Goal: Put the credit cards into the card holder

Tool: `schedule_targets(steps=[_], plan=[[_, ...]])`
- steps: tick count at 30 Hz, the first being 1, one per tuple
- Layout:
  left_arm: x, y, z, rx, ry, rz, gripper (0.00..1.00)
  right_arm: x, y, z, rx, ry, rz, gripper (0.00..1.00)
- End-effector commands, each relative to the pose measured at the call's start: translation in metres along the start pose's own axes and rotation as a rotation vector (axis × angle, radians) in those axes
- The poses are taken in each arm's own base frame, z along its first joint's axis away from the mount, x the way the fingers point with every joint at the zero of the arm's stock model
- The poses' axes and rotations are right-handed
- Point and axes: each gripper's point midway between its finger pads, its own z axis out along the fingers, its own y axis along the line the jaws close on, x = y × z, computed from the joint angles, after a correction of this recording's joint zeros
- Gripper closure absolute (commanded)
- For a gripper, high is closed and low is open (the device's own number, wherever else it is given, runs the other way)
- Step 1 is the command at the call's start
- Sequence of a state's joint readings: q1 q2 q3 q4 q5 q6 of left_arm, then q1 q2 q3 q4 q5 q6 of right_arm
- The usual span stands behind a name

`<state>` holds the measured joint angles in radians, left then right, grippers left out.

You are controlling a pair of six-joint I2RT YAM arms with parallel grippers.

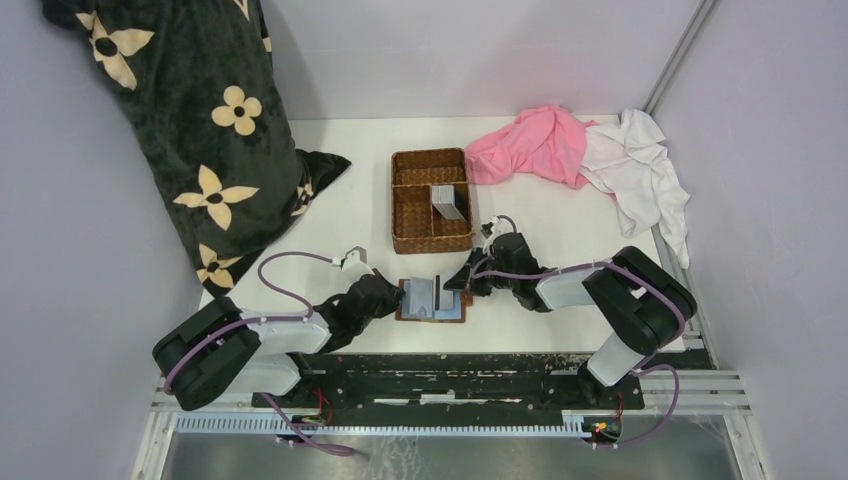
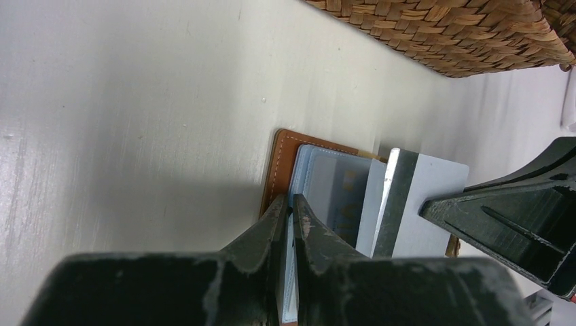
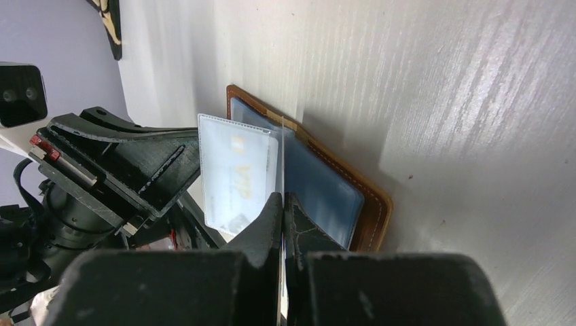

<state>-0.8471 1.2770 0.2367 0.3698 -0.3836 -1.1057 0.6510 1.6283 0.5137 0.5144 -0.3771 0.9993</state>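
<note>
The card holder [image 1: 450, 308] lies open and flat at the near edge of the surface [image 1: 340, 215], about midway along it, brown leather outside and bluish clear pockets inside. My left fingers [image 2: 272, 234] are pressed together on a thin bluish leaf on the holder's left half, pinching it at its left edge. My right fingers [image 3: 265, 227] are clamped on a credit card [image 2: 424, 204], grey with a dark stripe. It is held tilted over the right half of the open holder. From my right wrist I see this card only edge-on as a thin line, so I cannot tell whether its lower edge sits inside a pocket or only touches the holder. Beyond the holder, toward the middle of the surface, sits a woven basket [image 1: 430, 240], and a stack of credit cards [image 1: 449, 202] leans in a right-hand compartment of it. A pink cloth [image 1: 535, 145] and a white cloth [image 1: 640, 170] lie bunched at the far right corner, touching each other. A dark flowered cushion [image 1: 190, 110] leans in the far left corner.
</note>
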Motion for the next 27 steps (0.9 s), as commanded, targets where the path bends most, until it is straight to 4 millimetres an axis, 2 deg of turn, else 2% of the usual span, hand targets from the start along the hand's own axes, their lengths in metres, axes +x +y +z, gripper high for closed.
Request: schedule_targets(steps=[1, 9, 27], plan=[[0.027, 0.065, -0.007, -0.208, 0.094, 0.105, 0.85, -0.008, 0.02, -0.001, -0.117, -0.027, 0.004, 0.99], [0.027, 0.066, -0.008, -0.215, 0.092, 0.106, 0.85, -0.009, 0.023, -0.005, -0.137, -0.03, 0.011, 0.99], [0.029, 0.067, -0.008, -0.221, 0.101, 0.109, 0.85, 0.005, 0.009, -0.003, -0.169, -0.036, 0.078, 0.99]])
